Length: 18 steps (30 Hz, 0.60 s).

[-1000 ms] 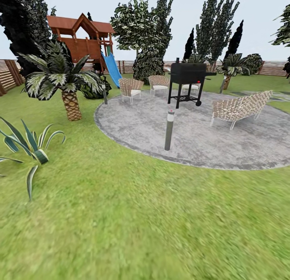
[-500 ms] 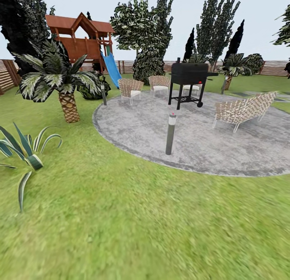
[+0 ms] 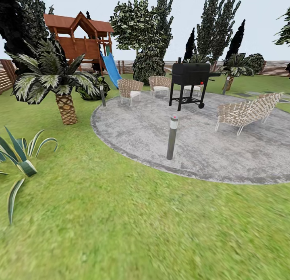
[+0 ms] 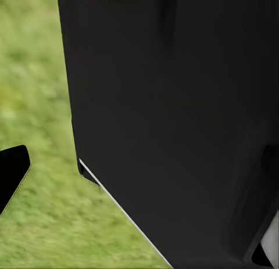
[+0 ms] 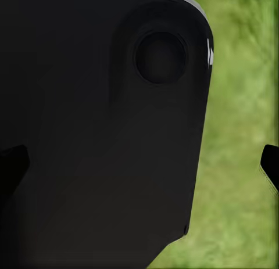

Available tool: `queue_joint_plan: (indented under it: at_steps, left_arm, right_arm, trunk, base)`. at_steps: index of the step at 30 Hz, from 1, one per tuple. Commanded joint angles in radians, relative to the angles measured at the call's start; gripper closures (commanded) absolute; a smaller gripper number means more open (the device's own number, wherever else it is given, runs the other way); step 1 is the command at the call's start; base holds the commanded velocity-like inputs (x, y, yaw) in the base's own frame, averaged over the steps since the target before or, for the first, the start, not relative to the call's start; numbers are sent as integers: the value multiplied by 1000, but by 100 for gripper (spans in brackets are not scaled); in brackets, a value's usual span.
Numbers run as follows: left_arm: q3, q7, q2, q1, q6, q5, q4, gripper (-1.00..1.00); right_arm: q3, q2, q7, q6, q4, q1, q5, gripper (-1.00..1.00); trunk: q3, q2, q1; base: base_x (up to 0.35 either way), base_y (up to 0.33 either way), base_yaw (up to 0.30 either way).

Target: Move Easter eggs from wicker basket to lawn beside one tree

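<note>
We cannot tell the grippers' state; dark robot body blocks both wrist views above the lawn (image 3: 133, 223). No eggs or basket appear here. We judge such eggs light, smooth and rounded, best gripped across the middle band.

- spiky striped plant (image 3: 20, 159) runs off the head view's left edge; same for the fence (image 3: 5, 76) behind the palm (image 3: 56, 80)
- both wrist views are mostly a big dark robot panel (image 4: 174, 118), so the lawn (image 4: 40, 106) is just a blurry strip; can't tell how the jaws stand
</note>
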Motion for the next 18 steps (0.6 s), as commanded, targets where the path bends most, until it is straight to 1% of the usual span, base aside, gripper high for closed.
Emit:
queue_joint_plan:
  at_steps: [1,5,14,18]
  left_arm:
    - [1,0,0,0,1,1,-1,-100]
    - [1,0,0,0,1,1,-1,-100]
    - [1,0,0,0,1,1,-1,-100]
    - [1,0,0,0,1,1,-1,-100]
  right_arm:
    - [4,0,0,-3,1,-1,1,-100]
    - [4,1,0,-3,1,-1,1,-100]
    - [4,0,0,-3,1,-1,1,-100]
    - [4,0,0,-3,1,-1,1,-100]
  trunk:
    - [-1,0,1]
    - [-1,0,1]
    - [-1,0,1]
    - [-1,0,1]
  base:
    - [334,0,0]
    - [334,0,54]
    - [334,0,253]
    - [334,0,206]
